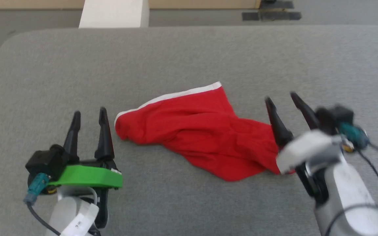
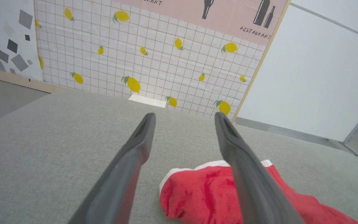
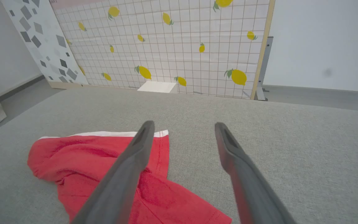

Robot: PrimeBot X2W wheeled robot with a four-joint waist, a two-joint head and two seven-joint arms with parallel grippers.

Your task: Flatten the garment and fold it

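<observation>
- Two hands hover spread and empty: left hand (image 1: 90, 111) just beside the crumpled garment (image 1: 195, 131) on the grey surface (image 1: 189, 55), right hand (image 1: 281, 96) at its opposite end.
- Pinching bunched layers together could trap folds.

A grey fabric-covered surface (image 1: 189, 52) spans the scene. 1 crumpled red garment (image 1: 195, 131) lies on it, near the middle.
</observation>
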